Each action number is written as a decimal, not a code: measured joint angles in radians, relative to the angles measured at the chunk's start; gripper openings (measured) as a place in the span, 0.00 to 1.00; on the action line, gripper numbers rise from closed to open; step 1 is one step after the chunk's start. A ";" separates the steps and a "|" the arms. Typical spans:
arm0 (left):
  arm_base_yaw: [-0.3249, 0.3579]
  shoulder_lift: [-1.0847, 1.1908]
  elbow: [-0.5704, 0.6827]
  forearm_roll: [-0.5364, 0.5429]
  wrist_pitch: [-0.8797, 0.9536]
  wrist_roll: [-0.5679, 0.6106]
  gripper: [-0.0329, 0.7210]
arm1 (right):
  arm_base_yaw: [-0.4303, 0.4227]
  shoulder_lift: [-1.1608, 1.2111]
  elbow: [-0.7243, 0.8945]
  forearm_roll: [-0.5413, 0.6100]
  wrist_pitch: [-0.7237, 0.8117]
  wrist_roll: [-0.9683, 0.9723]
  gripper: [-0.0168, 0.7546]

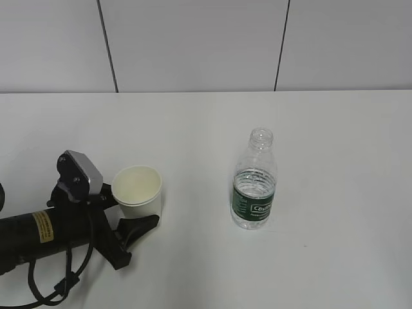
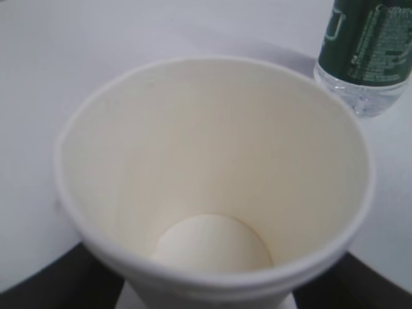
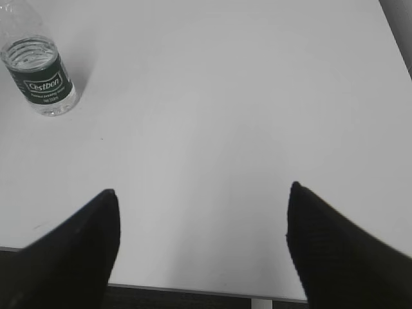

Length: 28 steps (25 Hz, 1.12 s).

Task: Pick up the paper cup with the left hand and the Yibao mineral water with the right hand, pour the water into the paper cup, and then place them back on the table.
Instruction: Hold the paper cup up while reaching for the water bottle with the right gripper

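We see the cup [image 1: 137, 192] upright on the white desk [image 1: 335, 141], left of centre, its inside dry. The left hand [image 1: 143, 207] reaches it from the lower left, its fingers [image 1: 138, 228] spread on either side of the cup's base — whether they press on it we cannot tell. The bottle [image 1: 254, 181] stands upright and capless to the cup's right, apart from it, with water [image 1: 255, 177] up to about its label. The right hand [image 3: 203, 193] hovers above bare desk near the front edge, fingers [image 3: 87, 238] wide apart and holding nothing — the bottle sits well ahead to its left.
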 joint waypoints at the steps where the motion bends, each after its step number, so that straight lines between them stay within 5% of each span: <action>1: 0.000 0.000 0.000 -0.001 0.000 0.000 0.71 | 0.000 0.000 0.000 0.000 0.000 0.000 0.79; 13: 0.000 -0.043 0.000 0.048 0.000 -0.008 0.69 | 0.000 0.000 0.000 0.000 0.000 0.000 0.79; 28: 0.000 -0.197 0.000 0.387 0.002 -0.261 0.69 | 0.000 0.000 0.000 0.000 0.000 0.000 0.79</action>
